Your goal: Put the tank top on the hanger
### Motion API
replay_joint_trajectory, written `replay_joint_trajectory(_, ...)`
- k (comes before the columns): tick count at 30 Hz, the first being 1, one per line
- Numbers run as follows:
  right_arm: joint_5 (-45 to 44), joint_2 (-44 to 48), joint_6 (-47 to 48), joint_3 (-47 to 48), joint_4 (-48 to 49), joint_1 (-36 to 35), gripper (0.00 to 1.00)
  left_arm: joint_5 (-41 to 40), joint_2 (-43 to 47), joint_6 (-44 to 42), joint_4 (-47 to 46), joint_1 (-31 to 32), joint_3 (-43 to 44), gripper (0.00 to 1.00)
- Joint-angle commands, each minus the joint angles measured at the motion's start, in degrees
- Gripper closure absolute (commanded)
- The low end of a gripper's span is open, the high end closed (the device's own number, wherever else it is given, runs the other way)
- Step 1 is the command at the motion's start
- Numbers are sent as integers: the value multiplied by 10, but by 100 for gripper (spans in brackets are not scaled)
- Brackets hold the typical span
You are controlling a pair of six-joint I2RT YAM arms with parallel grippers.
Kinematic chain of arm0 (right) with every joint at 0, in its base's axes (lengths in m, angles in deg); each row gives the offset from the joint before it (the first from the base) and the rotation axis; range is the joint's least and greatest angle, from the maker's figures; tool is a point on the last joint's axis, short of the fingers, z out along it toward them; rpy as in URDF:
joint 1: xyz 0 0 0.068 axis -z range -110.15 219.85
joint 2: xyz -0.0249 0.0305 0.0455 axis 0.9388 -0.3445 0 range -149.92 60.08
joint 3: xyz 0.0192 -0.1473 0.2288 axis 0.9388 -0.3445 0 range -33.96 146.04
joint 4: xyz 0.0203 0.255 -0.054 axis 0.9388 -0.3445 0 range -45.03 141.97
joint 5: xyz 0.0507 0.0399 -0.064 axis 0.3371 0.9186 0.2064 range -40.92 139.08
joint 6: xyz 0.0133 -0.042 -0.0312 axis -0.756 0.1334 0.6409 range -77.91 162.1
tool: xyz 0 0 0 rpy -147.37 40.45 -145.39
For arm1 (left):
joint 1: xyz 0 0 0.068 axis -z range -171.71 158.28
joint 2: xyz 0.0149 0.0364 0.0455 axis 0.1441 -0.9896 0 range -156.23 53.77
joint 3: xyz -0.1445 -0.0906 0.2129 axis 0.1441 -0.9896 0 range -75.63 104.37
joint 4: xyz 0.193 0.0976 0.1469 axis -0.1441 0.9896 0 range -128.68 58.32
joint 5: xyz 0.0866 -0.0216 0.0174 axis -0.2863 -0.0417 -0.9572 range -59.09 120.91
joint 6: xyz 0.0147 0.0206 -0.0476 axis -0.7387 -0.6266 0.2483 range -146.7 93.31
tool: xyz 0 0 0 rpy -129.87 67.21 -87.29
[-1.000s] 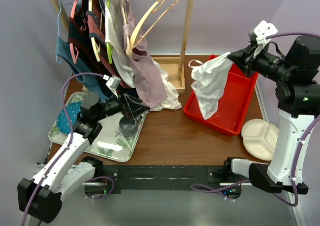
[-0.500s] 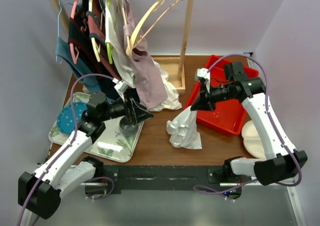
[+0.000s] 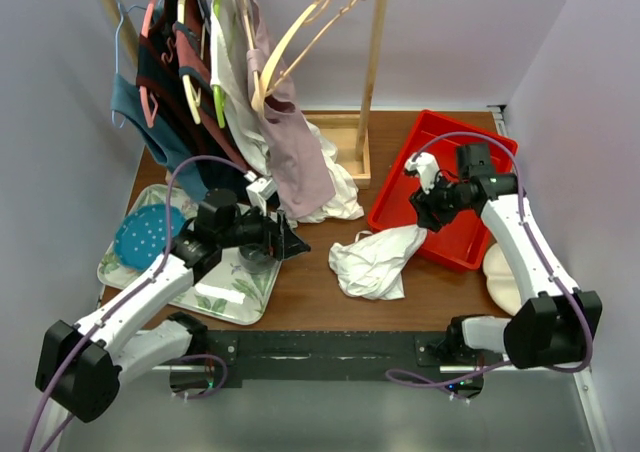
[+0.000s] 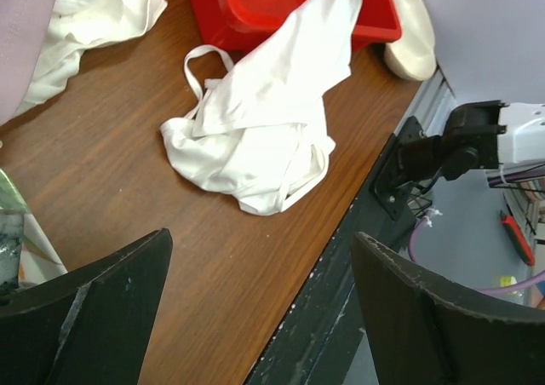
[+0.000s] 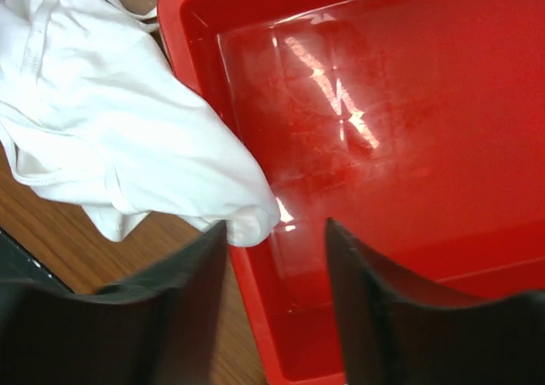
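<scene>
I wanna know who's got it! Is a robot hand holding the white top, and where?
Nothing is held. Both the left gripper and right gripper are open; the tank top lies loose, one end draped on the red bin.

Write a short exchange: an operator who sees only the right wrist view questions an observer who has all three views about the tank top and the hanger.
Operator: I see the tank top draped over the red bin's rim. Where's the rest?
Observer: Crumpled on the wooden table, with one strap loop lying flat on the wood.
Operator: Where's the hanger?
Observer: Hanging tilted on the wooden rack at the table's far side.
Operator: And the left fingers?
Observer: Open and empty, pointed toward the tank top.
</scene>
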Motion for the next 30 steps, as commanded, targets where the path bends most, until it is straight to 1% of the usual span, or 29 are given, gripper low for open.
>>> replay_joint_trajectory(1, 103, 48, 80, 50, -38, -47, 40, -44, -12, -21, 2, 34, 23, 9)
replay_joint_trajectory(2, 132, 53, 130, 38, -71, -65, 37, -53, -17, -22, 3, 43, 26, 10)
replay_joint_trajectory(3, 189, 61, 152, 25, -78, -100, 32, -73, -28, -24, 4, 62, 28, 10)
replay_joint_trajectory(4, 212, 62, 178, 9, -87, -118, 32, -82, -34, -26, 4, 71, 34, 10)
replay_joint_trajectory(5, 229, 61, 243, -27, -89, -134, 29, -104, -41, -28, 8, 81, 36, 11)
replay_joint_trajectory(6, 236, 50, 261, -44, -85, -163, 29, -115, -54, -32, 12, 93, 39, 12)
replay_joint_trajectory(7, 236, 44, 269, -57, -63, -175, 30, -124, -61, -34, 20, 98, 43, 13)
replay_joint_trajectory(8, 237, 32, 319, -75, -66, -184, 31, -139, -66, -36, 26, 100, 44, 15)
replay_joint_trajectory(9, 237, 12, 340, -79, -69, -207, 35, -145, -71, -36, 29, 101, 45, 16)
replay_joint_trajectory(11, 216, -7, 333, -82, -39, -235, 37, -165, -70, -36, 41, 101, 44, 18)
replay_joint_trajectory(12, 204, -14, 333, -82, -35, -269, 38, -169, -68, -34, 42, 102, 43, 19)
replay_joint_trajectory(13, 193, -32, 330, -81, -13, -288, 42, -174, -65, -32, 45, 102, 40, 19)
replay_joint_trajectory(15, 154, -50, 310, -82, 11, -335, 45, -179, -60, -29, 43, 102, 37, 20)
replay_joint_trajectory(16, 144, -66, 304, -81, 30, -346, 47, -181, -59, -28, 43, 102, 35, 20)
replay_joint_trajectory(17, 123, -76, 289, -80, 40, -356, 51, -183, -58, -27, 44, 102, 34, 20)
replay_joint_trajectory(18, 116, -85, 284, -79, 49, -367, 51, -186, -55, -25, 45, 102, 32, 20)
replay_joint_trajectory(20, 89, -104, 274, -81, 69, -375, 53, -188, -49, -23, 43, 102, 27, 21)
replay_joint_trajectory(26, 39, -139, 258, -106, 123, -390, 52, -191, -40, -28, 41, 103, 21, 21)
replay_joint_trajectory(29, 34, -144, 256, -109, 123, -394, 59, -191, -39, -31, 41, 102, 18, 21)
replay_joint_trajectory(30, 36, -142, 257, -108, 120, -393, 66, -191, -39, -31, 40, 101, 16, 21)
